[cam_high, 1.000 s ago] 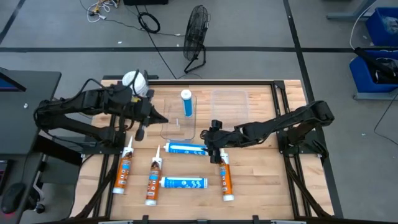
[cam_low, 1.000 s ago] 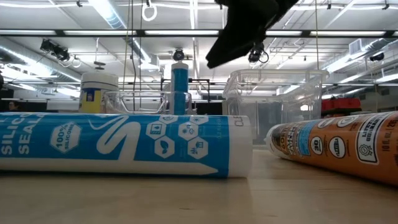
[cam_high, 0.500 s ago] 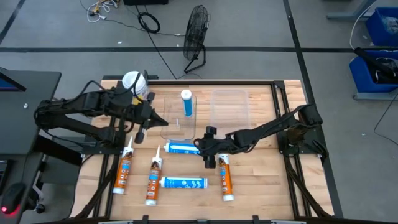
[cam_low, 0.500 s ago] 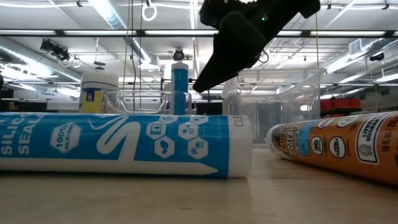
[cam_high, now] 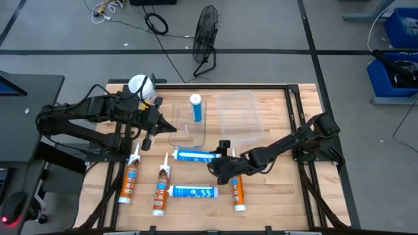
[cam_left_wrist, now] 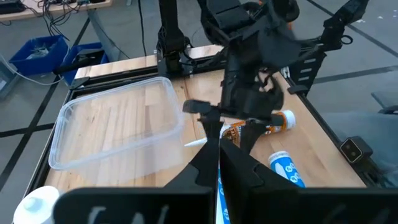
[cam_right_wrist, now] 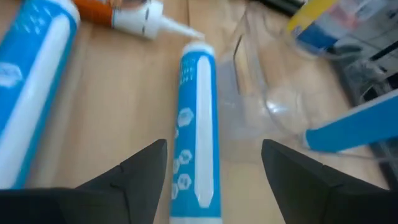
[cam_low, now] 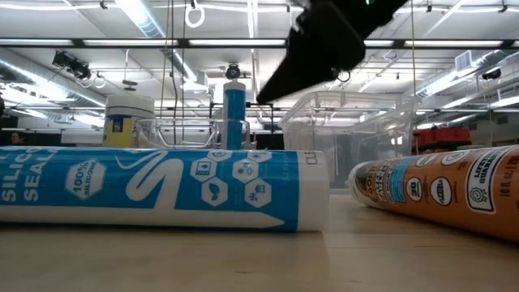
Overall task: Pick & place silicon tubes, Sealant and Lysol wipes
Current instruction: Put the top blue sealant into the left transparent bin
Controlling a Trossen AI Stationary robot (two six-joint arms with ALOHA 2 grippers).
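The right pincer [cam_high: 217,164] hangs open over the near end of a white-and-blue silicone tube [cam_high: 194,155] lying flat on the wooden tabletop [cam_high: 274,189]. The tube's long axis runs left to right, its nozzle pointing left. In the right wrist view both dark fingers [cam_right_wrist: 144,163] straddle the tube [cam_right_wrist: 196,130] without touching it. The left pincer [cam_high: 151,128], fingers together and empty, waits beside a clear tray [cam_high: 189,134] holding one upright blue tube [cam_high: 196,108]. The Lysol wipes [cam_high: 142,85] stand at the far left corner.
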